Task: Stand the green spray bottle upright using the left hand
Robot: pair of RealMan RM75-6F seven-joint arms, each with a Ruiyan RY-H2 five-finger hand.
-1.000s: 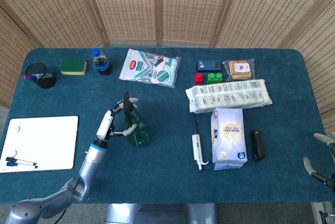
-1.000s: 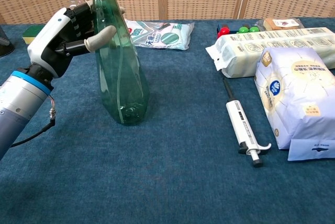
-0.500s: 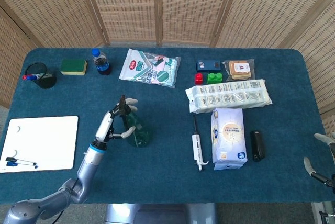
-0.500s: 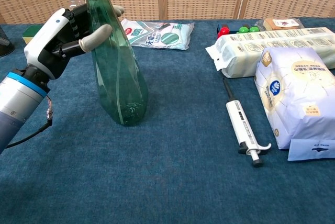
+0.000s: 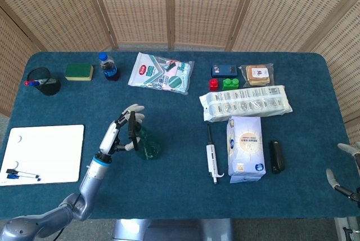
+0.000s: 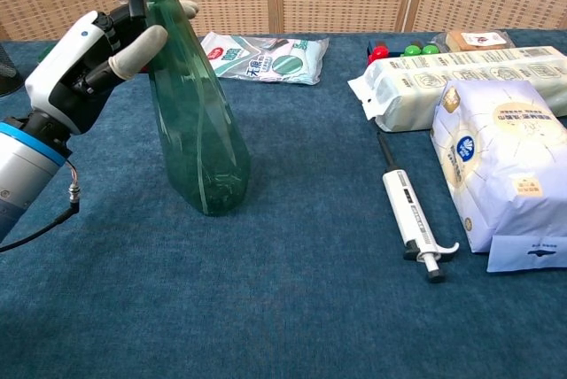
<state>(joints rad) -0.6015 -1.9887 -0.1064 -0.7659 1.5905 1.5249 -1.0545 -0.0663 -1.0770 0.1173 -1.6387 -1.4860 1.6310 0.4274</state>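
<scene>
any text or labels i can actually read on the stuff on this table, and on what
None can be read with certainty.
White and green packet: printed characters, blurred.
White paper bag: blue round logo and small print, too small.
Long white pack: row of round labels, unreadable.
Brown snack pack: white label, too small.
Blue-capped bottle: label illegible.
Green spray bottle and pipette: no text visible.
</scene>
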